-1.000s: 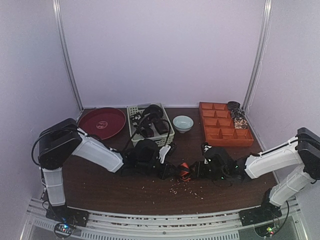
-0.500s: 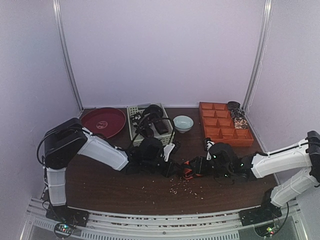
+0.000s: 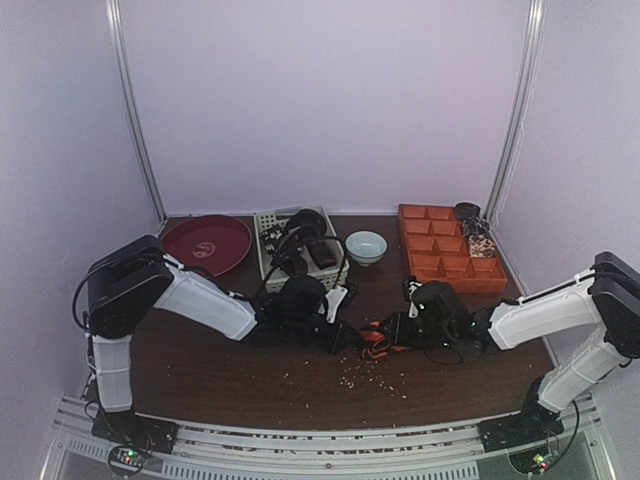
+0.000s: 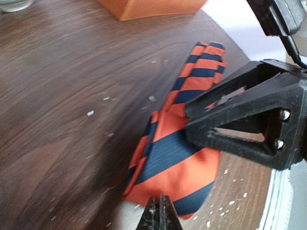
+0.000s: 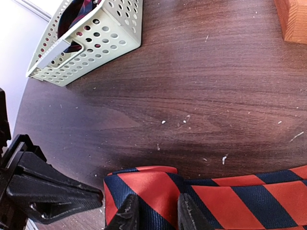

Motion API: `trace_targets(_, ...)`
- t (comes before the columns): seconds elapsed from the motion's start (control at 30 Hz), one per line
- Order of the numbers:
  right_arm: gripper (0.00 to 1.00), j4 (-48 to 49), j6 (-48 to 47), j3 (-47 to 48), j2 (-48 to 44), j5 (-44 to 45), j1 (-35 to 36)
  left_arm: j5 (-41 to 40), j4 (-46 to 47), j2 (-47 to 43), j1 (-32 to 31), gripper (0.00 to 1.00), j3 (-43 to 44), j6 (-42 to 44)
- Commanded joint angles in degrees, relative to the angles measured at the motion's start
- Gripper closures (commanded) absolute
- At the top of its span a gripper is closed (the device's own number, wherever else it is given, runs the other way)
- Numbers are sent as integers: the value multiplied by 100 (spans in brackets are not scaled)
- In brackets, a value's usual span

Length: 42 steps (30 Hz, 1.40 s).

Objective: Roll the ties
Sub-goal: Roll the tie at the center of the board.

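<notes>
Toward the back, the basket seems to hold more ties, unrolled as far as I can judge; nearer the middle, the left gripper has its fingertips pressed together at the left end of the striped tie, though I cannot tell whether cloth is caught; that tie is only folded over, with no coil yet; its long axis runs left to right, folded end leftward; the right gripper pinches it, jaws nearly together.
</notes>
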Motion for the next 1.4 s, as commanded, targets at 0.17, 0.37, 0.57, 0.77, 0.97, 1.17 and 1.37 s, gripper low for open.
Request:
trace_targets(0.17, 70, 1279, 756, -462, 598, -1124, 12, -834, 157, -1015, -4, 98, -1149, -312)
trace_targets(0.37, 69, 2111, 1725, -581, 763, -1120, 389, -676, 729, -1314, -5, 99, -2075, -635)
trace_targets(0.57, 70, 2645, 2243, -567, 1114, -991, 647, -550, 1012, -1534, -4, 99, -2440, -654)
trace_targets(0.77, 71, 3135, 2650, -686, 1251, -1075, 798, -232, 1431, -1370, -19, 100, -2563, -669)
trace_targets(0.97, 73, 3113, 2556, -861, 1327, -1009, 812, -170, 1666, -1166, -29, 100, -2589, -646)
trace_targets(1.17, 74, 2549, 2125, -756, 1265, -863, 817, -81, 1702, -889, -27, 100, -2364, -522)
trace_targets(1.37, 75, 2501, 2172, -859, 1131, -833, 810, 53, 1724, -719, -28, 100, -2104, -439)
